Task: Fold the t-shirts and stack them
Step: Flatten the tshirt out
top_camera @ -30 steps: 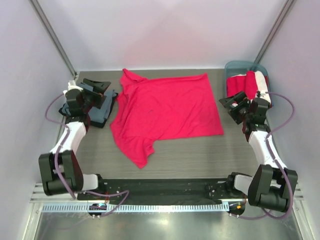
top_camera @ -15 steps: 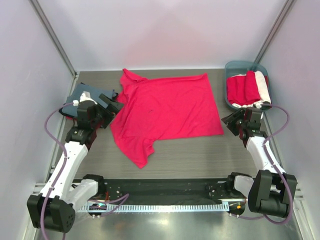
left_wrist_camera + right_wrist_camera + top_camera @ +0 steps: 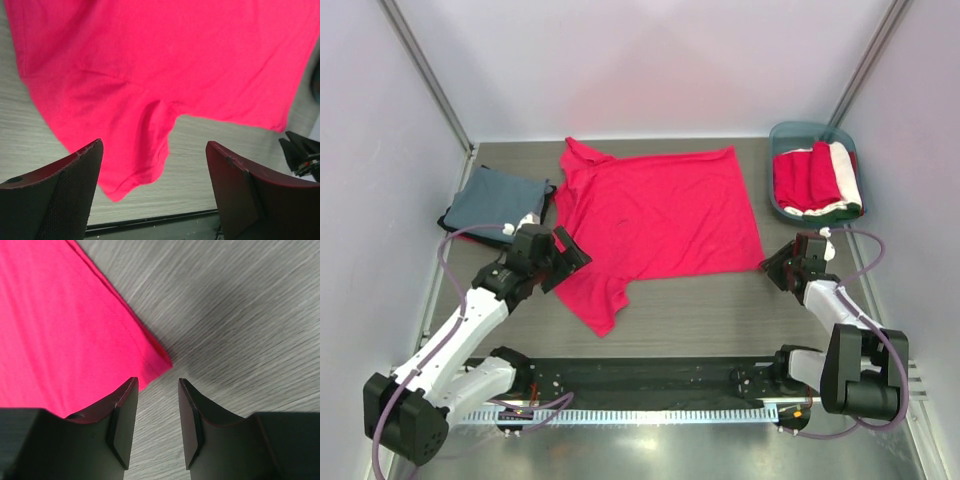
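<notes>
Looking across from left to right: pale walls close in three sides, a slim metal post (image 3: 425,75) leans up the left corner, and the table (image 3: 700,300) is grey wood-grain, matte, with a black base plate (image 3: 650,375) along the near edge where both arms are bolted.

Far left on the table, a blue-grey shirt (image 3: 495,200) lies folded into a neat flat rectangle. Just beside it, nearer us, the left gripper (image 3: 567,262) hovers over the left edge of the red shirt (image 3: 660,215), jaws spread wide with nothing between them; its wrist view looks down on the near sleeve and a soft crease where that sleeve meets the body.

That red shirt fills the middle of the table, a bright crimson, lying open and mostly flat, turned sideways: one sleeve points to the far left, the other trails toward the near edge, and the straight hem runs down the right side.

At the near right corner of that hem sits the right gripper (image 3: 156,385), low to the table, jaws narrowed to a slim gap showing only bare table, the corner of the cloth just ahead of the fingertips.

Far right, in the corner, a teal tub (image 3: 790,135) holds rolled red and white shirts (image 3: 815,180).
</notes>
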### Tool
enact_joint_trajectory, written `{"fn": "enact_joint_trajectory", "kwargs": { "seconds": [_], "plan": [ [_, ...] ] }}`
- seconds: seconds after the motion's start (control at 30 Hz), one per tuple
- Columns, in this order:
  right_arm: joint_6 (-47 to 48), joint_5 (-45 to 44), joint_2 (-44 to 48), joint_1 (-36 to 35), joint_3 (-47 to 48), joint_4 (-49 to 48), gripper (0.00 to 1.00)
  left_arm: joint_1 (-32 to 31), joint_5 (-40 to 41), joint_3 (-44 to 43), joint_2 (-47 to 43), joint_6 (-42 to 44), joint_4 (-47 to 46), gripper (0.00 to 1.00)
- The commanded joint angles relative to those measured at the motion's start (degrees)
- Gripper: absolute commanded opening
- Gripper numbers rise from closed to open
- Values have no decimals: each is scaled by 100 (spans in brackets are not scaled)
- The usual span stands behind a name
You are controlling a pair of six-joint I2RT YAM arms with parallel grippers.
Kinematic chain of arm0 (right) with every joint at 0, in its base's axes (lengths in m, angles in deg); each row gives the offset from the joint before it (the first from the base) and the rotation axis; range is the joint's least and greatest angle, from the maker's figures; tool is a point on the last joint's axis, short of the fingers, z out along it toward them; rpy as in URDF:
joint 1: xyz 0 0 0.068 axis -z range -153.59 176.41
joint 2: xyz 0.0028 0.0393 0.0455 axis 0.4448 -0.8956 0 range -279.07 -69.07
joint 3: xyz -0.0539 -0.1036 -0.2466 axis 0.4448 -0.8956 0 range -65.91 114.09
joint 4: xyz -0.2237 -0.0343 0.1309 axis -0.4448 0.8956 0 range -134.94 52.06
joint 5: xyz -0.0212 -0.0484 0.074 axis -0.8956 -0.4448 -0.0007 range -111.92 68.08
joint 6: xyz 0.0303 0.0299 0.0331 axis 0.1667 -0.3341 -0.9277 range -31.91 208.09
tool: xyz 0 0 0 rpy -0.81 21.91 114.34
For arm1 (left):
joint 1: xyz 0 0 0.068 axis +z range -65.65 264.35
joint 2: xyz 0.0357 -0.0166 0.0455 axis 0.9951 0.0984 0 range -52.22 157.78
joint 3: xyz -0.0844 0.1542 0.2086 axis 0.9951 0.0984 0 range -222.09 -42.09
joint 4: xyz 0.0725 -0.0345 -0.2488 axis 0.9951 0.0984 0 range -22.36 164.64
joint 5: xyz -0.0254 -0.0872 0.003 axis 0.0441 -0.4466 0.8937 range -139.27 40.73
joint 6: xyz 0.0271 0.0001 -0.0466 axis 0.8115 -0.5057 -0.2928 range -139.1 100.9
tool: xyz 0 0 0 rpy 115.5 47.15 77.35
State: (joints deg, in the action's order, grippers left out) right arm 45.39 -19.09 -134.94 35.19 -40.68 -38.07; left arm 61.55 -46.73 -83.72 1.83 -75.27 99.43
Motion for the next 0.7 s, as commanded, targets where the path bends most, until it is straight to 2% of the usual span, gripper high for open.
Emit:
{"fn": "enact_joint_trajectory", "kwargs": {
  "seconds": [0.0, 0.17, 0.37, 0.5, 0.57, 0.67],
  "plan": [
    [-177, -257, -110, -34, -106, -503, 43, -285, 387, 67, -122, -184, 319, 83],
    [-213, -257, -304, -43, -194, -889, 42, -584, 606, 181, -174, -430, 424, 79],
    [-353, -485, -602, -51, -159, -1206, 34, -1137, 896, 357, -342, -852, 582, 74],
    [-336, -547, -700, -95, -142, -1259, 21, -1700, 1213, 418, -333, -1169, 776, 69],
    [-318, -590, -621, -104, -203, -1276, 8, -1902, 1397, 436, -219, -1353, 864, 68],
    [-283, -722, -454, -104, -282, -1268, 1, -2341, 1564, 392, 79, -1563, 1012, 64]
  ]
}}
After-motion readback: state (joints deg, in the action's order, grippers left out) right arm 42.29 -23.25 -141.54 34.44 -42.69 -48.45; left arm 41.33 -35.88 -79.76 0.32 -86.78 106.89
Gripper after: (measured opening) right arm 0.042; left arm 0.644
